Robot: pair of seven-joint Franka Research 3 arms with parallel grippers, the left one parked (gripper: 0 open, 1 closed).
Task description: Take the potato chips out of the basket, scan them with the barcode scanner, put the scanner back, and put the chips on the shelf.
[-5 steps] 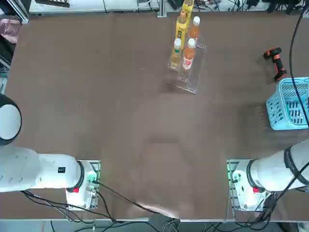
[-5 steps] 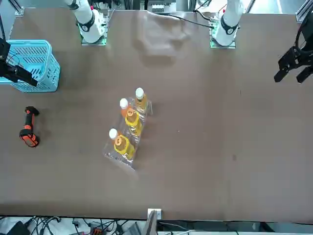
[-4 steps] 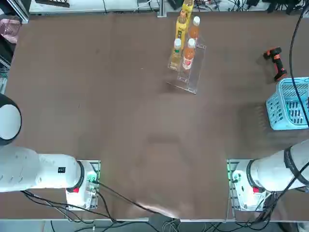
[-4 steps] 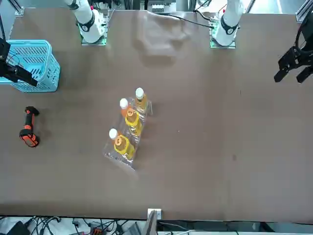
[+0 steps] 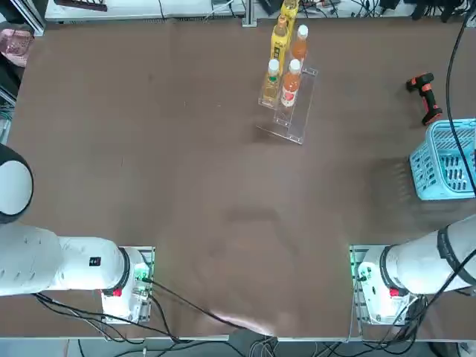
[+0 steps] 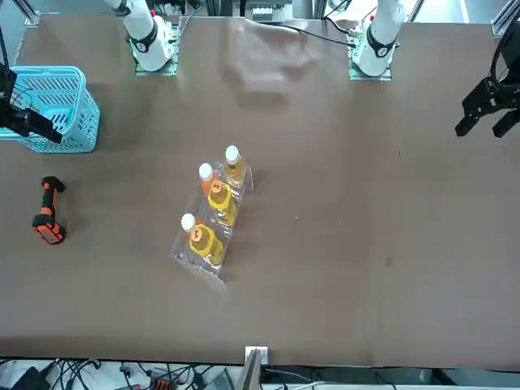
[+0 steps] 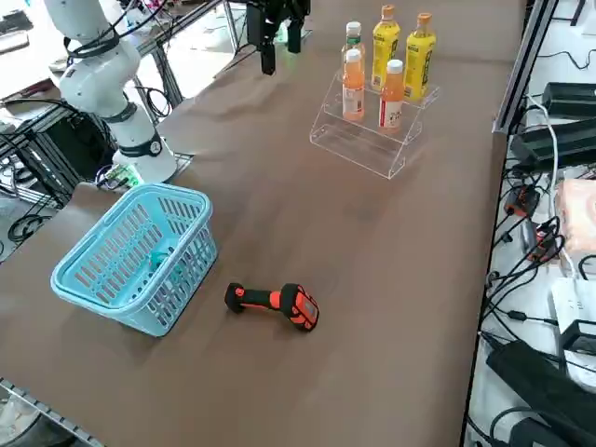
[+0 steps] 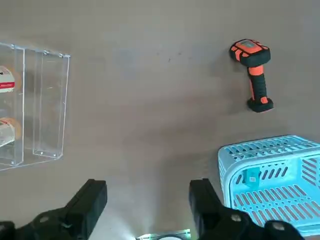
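Top: see only drink bottles [image 5: 290,83] on the acrylic stand [image 5: 297,123]; nothing finished, I'd-say-free guess aside. Front: spot right gripper [image 6: 36,123] by the lattice basket [image 6: 84,128]. Side: find teal chips packet [image 7: 157,261] inside, barcode scanner [image 7: 272,301] unused. Wrist: see fingers spread, empty; need pick, scan, scanner return, shelving.

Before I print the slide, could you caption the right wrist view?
Right gripper open, near basket and scanner.
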